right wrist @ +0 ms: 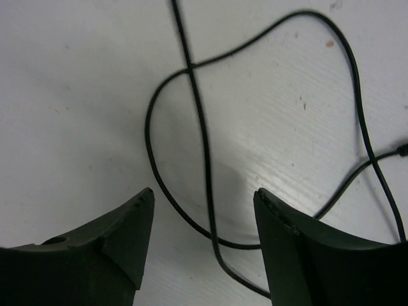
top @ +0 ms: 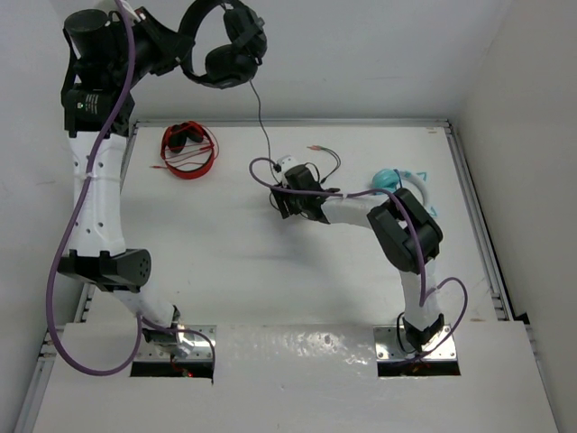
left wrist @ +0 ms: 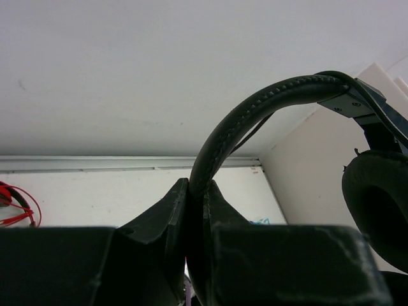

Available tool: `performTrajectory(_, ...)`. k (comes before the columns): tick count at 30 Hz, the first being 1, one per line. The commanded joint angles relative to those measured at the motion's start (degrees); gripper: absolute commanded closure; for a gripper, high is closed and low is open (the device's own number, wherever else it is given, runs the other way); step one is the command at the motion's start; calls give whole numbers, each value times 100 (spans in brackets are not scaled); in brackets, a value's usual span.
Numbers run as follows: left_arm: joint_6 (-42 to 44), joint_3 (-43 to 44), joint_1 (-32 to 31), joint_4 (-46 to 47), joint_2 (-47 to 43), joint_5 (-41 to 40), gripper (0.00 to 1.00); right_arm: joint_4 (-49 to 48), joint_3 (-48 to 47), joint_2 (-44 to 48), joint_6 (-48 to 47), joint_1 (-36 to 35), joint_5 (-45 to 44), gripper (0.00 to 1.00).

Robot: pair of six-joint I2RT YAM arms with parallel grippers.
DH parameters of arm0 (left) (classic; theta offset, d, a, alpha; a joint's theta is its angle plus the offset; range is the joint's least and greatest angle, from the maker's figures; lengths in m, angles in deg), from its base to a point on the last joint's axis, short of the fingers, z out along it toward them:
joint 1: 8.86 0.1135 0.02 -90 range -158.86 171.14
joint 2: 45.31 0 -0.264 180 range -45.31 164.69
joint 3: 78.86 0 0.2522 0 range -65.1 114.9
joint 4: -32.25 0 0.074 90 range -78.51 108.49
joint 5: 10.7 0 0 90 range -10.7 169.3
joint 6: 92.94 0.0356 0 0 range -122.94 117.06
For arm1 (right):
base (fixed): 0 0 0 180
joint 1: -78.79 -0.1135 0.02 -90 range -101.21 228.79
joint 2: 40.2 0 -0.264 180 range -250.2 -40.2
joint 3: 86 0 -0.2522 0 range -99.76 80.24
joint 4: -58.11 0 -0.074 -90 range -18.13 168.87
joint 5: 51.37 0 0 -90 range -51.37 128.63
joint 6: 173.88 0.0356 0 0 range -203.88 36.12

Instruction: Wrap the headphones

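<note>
The black headphones (top: pixel 230 50) hang in the air at the back left, above the table. My left gripper (top: pixel 185 41) is shut on their thin headband (left wrist: pixel 255 105); one padded ear cup (left wrist: pixel 376 204) shows at the right of the left wrist view. Their long dark cable (top: pixel 261 117) drops to the table and lies in loose loops (right wrist: pixel 204 146). My right gripper (top: pixel 278 194) is open low over those loops, and one strand runs between its fingertips (right wrist: pixel 143 204) without being gripped.
The red headphones (top: pixel 189 149) lie at the back left of the table and also show in the left wrist view (left wrist: pixel 16 204). The light blue headphones (top: pixel 397 180) lie at the right, partly behind my right arm. White walls stand at the back and right.
</note>
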Motion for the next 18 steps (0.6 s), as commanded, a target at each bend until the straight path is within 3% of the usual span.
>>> performTrajectory(1, -244, 128, 257, 559, -76, 165, 100, 169, 172, -48, -72, -4, -351, 39)
performTrajectory(4, -261, 128, 266, 603, -58, 209, 100, 169, 190, -65, -10, -4, -325, 56)
performTrajectory(8, -174, 101, 284, 603, -67, 148, 100, 151, 225, 48, -10, -4, 78, 93)
performTrajectory(9, -156, 101, 293, 577, -76, 113, 100, 134, 251, 110, -2, -12, 184, 97)
performTrajectory(18, -156, -355, 345, 691, -23, -45, 100, 396, 656, 1119, -325, -643, 476, 100)
